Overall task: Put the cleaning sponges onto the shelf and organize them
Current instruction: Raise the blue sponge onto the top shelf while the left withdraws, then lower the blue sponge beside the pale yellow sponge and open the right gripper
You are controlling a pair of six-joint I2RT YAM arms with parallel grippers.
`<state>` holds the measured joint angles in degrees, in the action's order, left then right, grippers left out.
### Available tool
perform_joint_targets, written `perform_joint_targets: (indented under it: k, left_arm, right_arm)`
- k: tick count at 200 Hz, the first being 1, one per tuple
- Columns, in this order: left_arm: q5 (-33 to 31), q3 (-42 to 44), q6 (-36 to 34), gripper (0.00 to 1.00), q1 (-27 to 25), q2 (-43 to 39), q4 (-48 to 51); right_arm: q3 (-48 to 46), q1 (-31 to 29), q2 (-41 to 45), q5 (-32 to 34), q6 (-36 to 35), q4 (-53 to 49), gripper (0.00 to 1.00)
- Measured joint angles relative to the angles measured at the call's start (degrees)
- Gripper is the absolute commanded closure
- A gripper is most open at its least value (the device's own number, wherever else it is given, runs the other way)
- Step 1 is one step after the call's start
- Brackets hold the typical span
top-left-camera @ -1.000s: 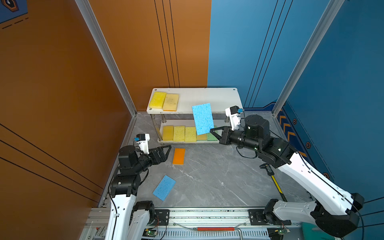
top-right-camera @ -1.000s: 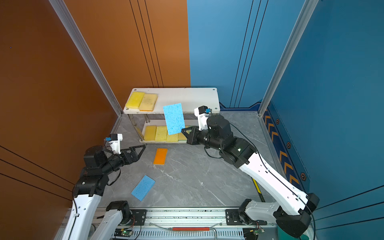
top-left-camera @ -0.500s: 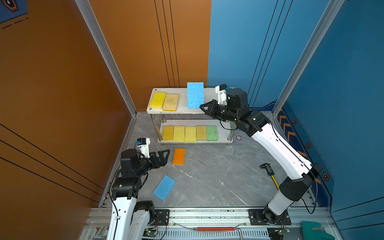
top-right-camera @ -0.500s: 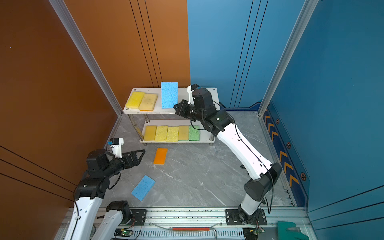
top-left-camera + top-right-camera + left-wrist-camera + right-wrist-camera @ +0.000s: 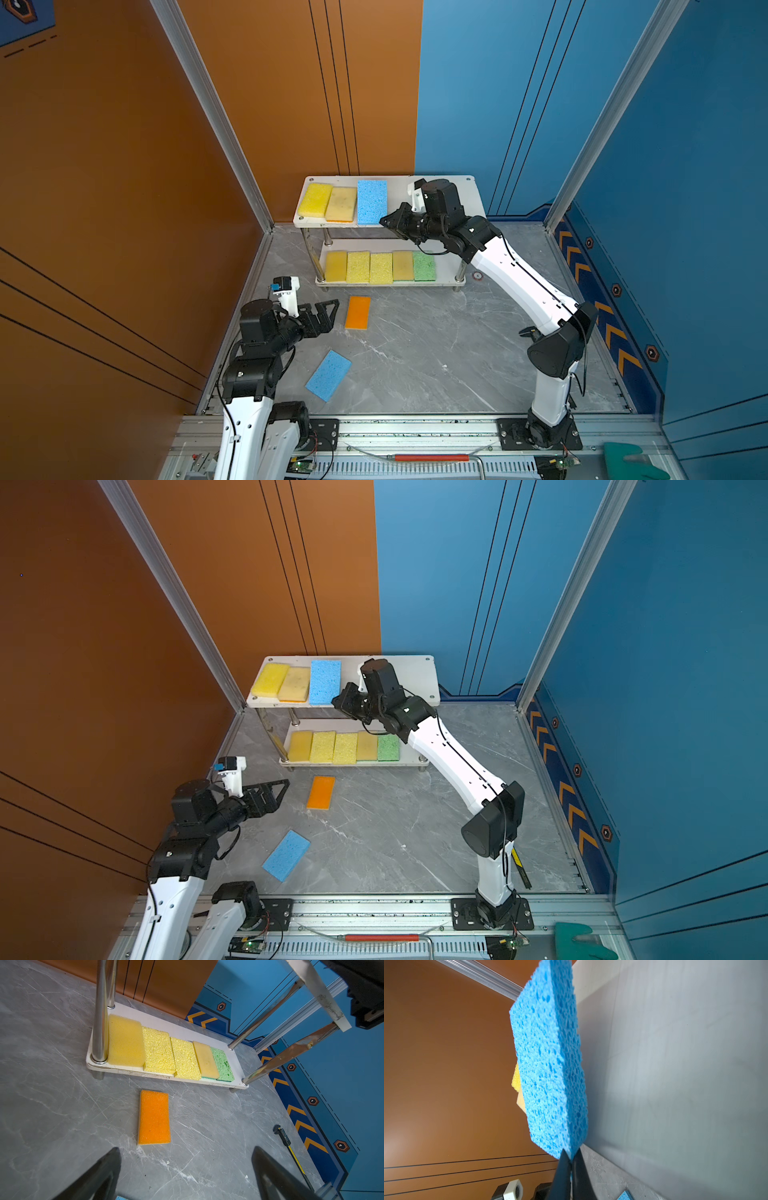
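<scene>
Laying blue sponge (image 5: 372, 201) down from upright onto shelf (image 5: 469, 199) top board, just beside tan sponge (image 5: 341, 203); right gripper (image 5: 384, 220) still pinching its front edge; left gripper (image 5: 332, 316) spread wide, hovering beside orange sponge (image 5: 358, 311) toward tabletop (image 5: 415, 345) left edge; likely releasing next.

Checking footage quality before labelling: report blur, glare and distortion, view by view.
Both top views: sharp, evenly lit, soft shadow under the shelf. Left wrist: wide-angle distortion tilts the shiny posts; fingers of the left gripper are blurred. Right wrist: held blue sponge crisp, shelf board beside it looks soft.
</scene>
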<state>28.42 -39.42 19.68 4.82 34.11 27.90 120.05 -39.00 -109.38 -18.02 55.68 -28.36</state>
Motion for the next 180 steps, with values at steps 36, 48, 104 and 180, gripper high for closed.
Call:
perform_joint_targets:
  k: [36,48,104,180]
  left_arm:
    - [0.0,0.0,0.0,0.02,0.0,-0.2,0.0]
    - [0.0,0.0,0.0,0.02,0.0,-0.3,0.0]
    - [0.0,0.0,0.0,0.02,0.0,-0.4,0.0]
    - [0.0,0.0,0.0,0.02,0.0,-0.4,0.0]
  right_arm:
    - [0.8,0.0,-0.6,0.0,1.4,0.5,1.0]
    - [0.9,0.0,-0.6,0.0,1.5,0.8,0.98]
    - [1.3,-0.1,-0.7,0.0,2.9,2.5,0.67]
    - [1.3,0.0,-0.9,0.0,2.9,3.5,0.57]
